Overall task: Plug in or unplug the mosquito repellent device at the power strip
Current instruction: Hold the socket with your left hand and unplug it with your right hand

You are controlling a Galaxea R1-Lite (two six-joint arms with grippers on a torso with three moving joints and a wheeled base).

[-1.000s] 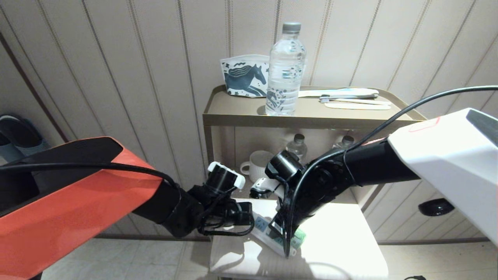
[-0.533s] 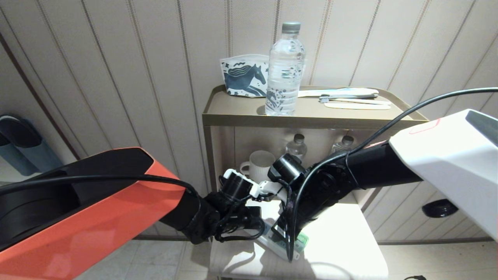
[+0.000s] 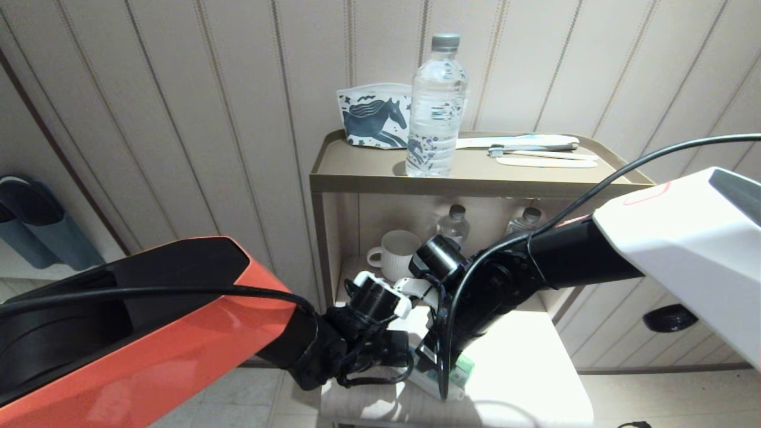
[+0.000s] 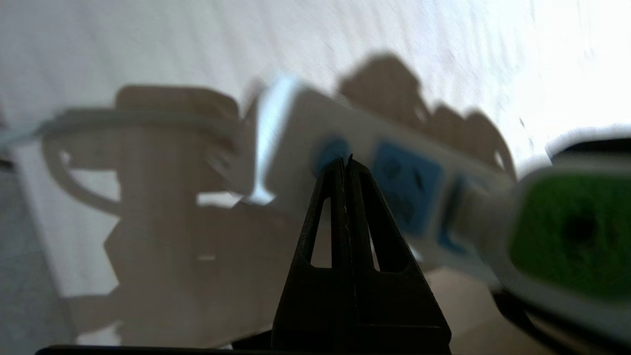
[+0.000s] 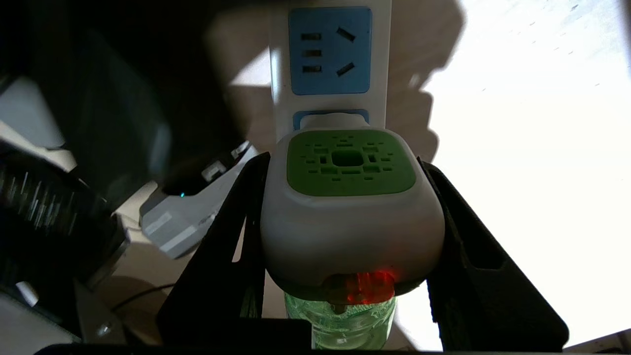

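The mosquito repellent device [image 5: 351, 197] has a white head with a green vented top over a green translucent bottle. It sits plugged into the power strip [image 5: 329, 49], a red light glowing under its head. My right gripper [image 5: 342, 162] is shut on the device's head, one black finger on each side. The white strip lies on a pale low table [image 3: 523, 368], its light-blue sockets facing up. My left gripper [image 4: 345, 160] is shut and empty, its tip in front of the strip's blue round button [image 4: 331, 150]. The device [image 4: 572, 231] also shows at the edge of the left wrist view.
Behind the table stands a tan shelf unit [image 3: 357, 178] with a water bottle [image 3: 436, 107], a horse-print pouch [image 3: 374, 122] and toothbrushes [image 3: 535, 151] on top. A white mug [image 3: 397, 252] and small bottles [image 3: 455, 223] sit on its lower shelf. The strip's white cord [image 4: 123, 118] loops nearby.
My left arm has swung right and closer to the power strip, next to the right wrist. The right gripper keeps its hold on the device and has not moved.
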